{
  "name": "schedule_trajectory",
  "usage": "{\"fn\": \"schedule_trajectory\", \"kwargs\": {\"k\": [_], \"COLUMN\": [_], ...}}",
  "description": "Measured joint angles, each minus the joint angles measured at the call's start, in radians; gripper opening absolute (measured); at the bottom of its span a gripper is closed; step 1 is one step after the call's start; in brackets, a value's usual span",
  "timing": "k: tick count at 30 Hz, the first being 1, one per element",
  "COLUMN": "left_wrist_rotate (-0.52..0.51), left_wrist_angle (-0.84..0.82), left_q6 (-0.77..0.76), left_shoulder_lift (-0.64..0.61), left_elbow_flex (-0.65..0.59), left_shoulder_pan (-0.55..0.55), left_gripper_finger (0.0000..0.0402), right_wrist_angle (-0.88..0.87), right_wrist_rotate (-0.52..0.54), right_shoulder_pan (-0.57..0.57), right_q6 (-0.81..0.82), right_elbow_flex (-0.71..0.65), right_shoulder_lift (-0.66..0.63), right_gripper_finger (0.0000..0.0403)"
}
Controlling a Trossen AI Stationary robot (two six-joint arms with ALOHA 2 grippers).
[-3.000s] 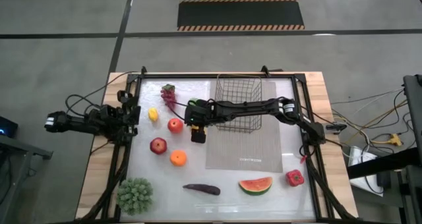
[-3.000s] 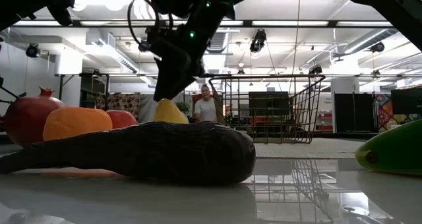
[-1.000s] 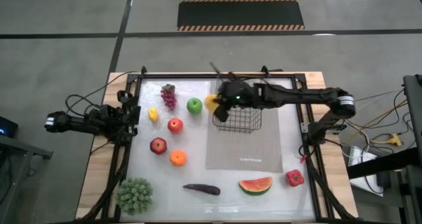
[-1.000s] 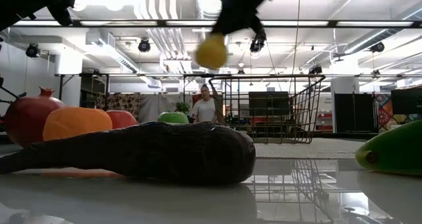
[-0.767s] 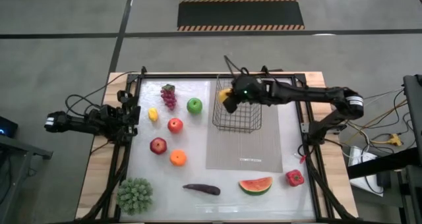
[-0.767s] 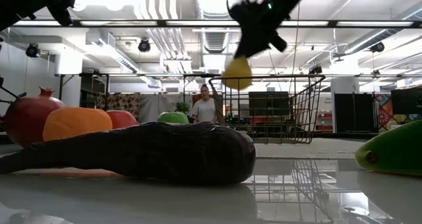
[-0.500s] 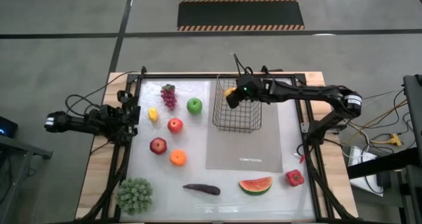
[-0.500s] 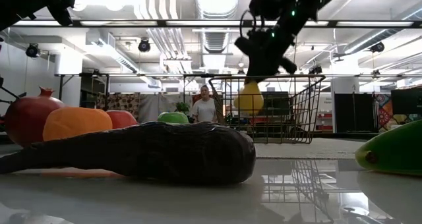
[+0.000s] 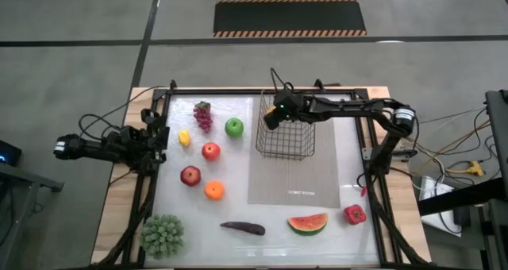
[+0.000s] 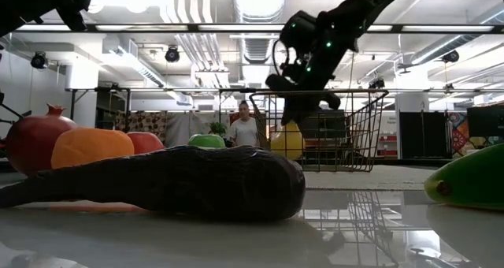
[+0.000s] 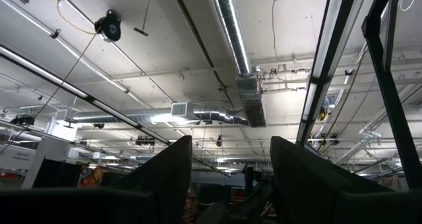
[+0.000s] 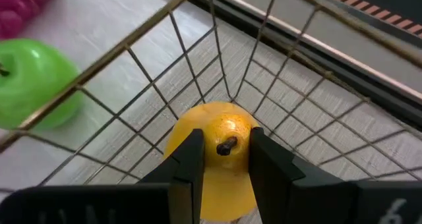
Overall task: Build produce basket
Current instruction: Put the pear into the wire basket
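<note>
Inside the basket (image 12: 217, 66), the right gripper (image 12: 221, 148) pinches the yellow pear (image 12: 214, 155) by its neck; it should lower fully before releasing.

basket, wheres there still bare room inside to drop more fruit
Most of the basket floor is bare: its middle and the end nearest the watermelon slice. Only the far corner nearest the green apple is crowded, where the right gripper holds the yellow fruit.
</note>
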Motion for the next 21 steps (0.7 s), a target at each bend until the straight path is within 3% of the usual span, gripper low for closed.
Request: {"fn": "schedule_trajectory", "kwargs": {"k": [14, 21], "left_wrist_rotate": [-0.004, -0.007], "left_wrist_angle": [-0.001, 0.0], "left_q6": [0.001, 0.0], "left_shoulder_lift": [0.0, 0.0], "left_elbow_flex": [0.0, 0.0], "left_shoulder_pan": [0.0, 0.0], "left_gripper_finger": [0.0189, 0.0189], "right_wrist_angle": [-0.032, -0.033], "right_wrist_rotate": [0.024, 0.026], "right_shoulder_pan": [-0.008, -0.008], "right_q6": [-0.013, -0.013], "right_elbow_flex": [0.056, 0.056], "right_shoulder_lift": [0.076, 0.075], "right_gripper_finger": [0.0083, 0.013]}}
